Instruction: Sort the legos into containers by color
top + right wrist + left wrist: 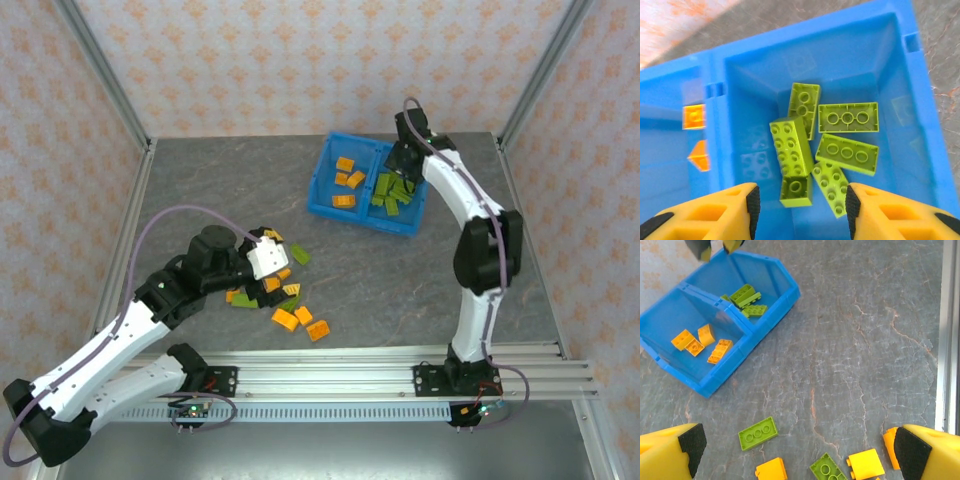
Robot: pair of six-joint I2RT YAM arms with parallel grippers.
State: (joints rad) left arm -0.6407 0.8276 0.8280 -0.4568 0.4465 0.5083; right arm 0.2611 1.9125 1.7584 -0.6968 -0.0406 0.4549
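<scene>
The blue bin (318, 205) stands at the back of the table, with orange legos (345, 180) in its left container and green legos (393, 195) in its right one. My right gripper (800, 205) hangs open over the green container. Several green legos (847, 117) lie below it, and nothing sits between the fingers. My left gripper (801, 450) is wide open and holds nothing, high over loose legos on the table: a green brick (757, 433) and an orange brick (866, 463).
More loose orange and green legos (295, 320) lie on the grey table near the front, beside the left arm. The bin's divider (715, 125) separates the two colours. A metal rail (380, 365) runs along the near edge.
</scene>
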